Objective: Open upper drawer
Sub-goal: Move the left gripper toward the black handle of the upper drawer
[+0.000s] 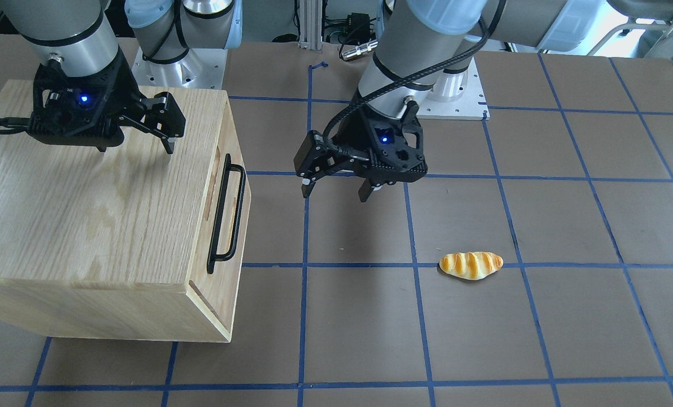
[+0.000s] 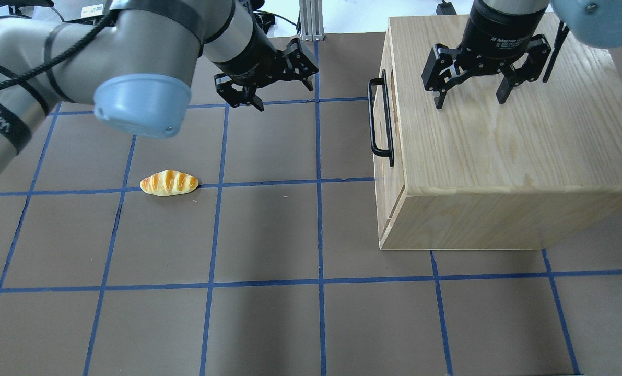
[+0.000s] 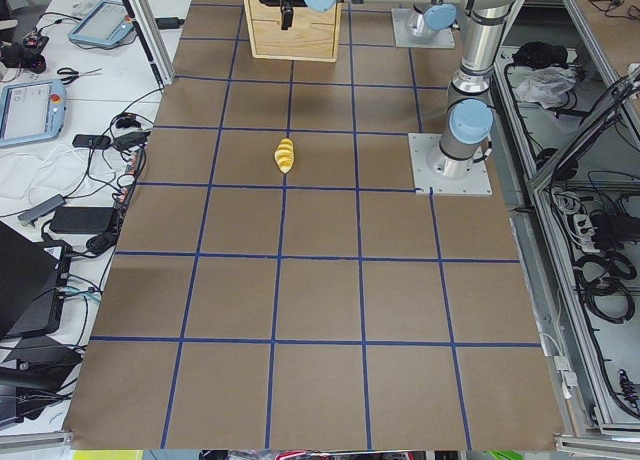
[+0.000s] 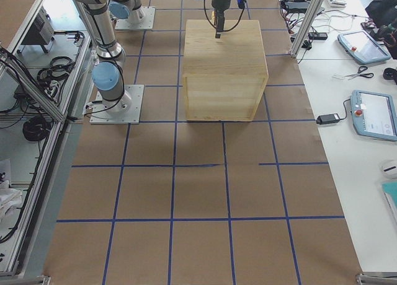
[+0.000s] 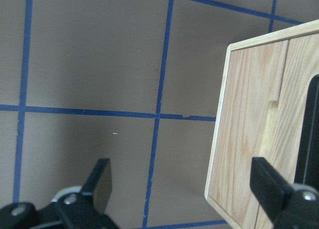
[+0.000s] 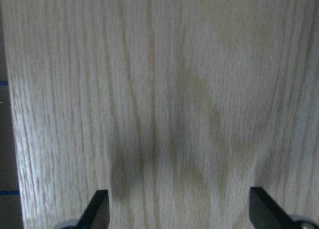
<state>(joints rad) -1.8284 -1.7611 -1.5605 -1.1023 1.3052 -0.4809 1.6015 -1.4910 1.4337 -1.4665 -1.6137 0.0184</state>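
Condition of the upper drawer [image 5: 299,59]: shut, with its front panel flush in the face of the oak cabinet [image 2: 499,156]. The cabinet stands on the right half of the desk [image 2: 269,324] as the overhead view shows it, its face turned toward the desk's middle. The long black handle [image 1: 227,213] runs along that face and stands off the wood. Nothing touches it. An oblong slot [image 5: 272,129] sits beside the handle, on the seam between the two front panels.

Left tool [image 1: 334,195]: jaws spread wide, holding nothing. It hangs above the desk just left of the cabinet face, near the handle but apart from it. From the left wrist camera, one finger [image 5: 271,181] lines up over the drawer front and the other over bare desk.

Right tool [image 2: 470,102]: jaws spread wide, holding nothing. It is poised over the far part of the cabinet's top, fingers pointing down at the wood. Faint shadows lie under the tips. Whether they touch the surface cannot be confirmed.

Other item: a toy bread roll [image 1: 470,265] lies on a blue tape line on the left half of the desk, well apart from cabinet and tools.
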